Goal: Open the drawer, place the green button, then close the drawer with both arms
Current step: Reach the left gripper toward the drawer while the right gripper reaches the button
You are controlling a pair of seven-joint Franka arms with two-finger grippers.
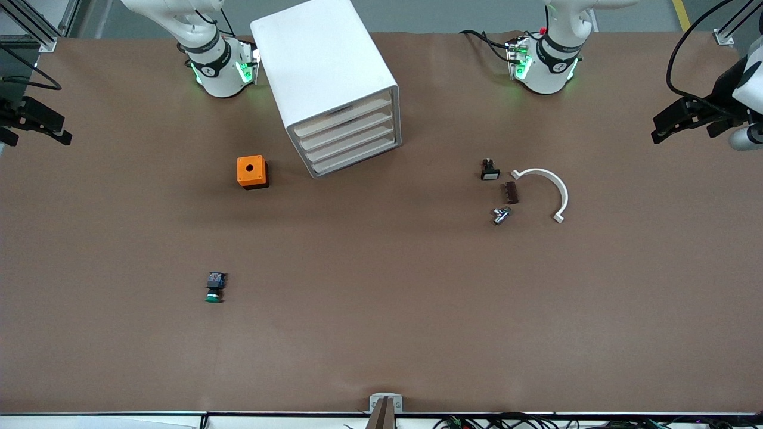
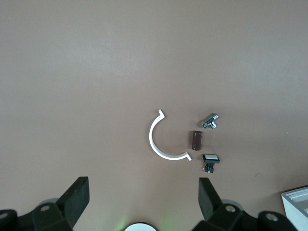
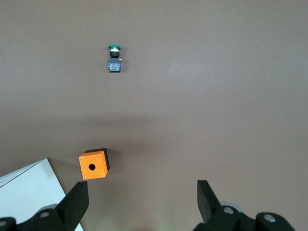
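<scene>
I'm sitting at the remote station and both arms are waiting up high at the desk's (image 1: 381,333) two ends, nothing in hand. The left gripper (image 2: 143,198) is hanging over bare desk near the left arm's end with its fingers (image 2: 77,197) spread wide, and the right gripper (image 3: 142,202) is doing the same near the right arm's end, fingers (image 3: 76,202) wide apart and pinching nothing. The white cabinet (image 1: 328,77) is sitting near the right arm's base, turned a bit so its fronts are facing roughly 5 o'clock in the front view, and all four drawers (image 1: 349,138) are looking shut. The button (image 1: 215,287) is lying on its side out in the open, at about 7 o'clock from the cabinet and well apart from it, green cap pointing toward the front camera. The orange box (image 1: 252,171) with a hole is sitting just beside the cabinet, between it and the button. Toward the left arm's end I'm seeing a small cluster: a white curved clip (image 1: 547,189), a brown block (image 1: 511,192), a metal fitting (image 1: 501,215) and a small black part (image 1: 489,170) with a white face.
</scene>
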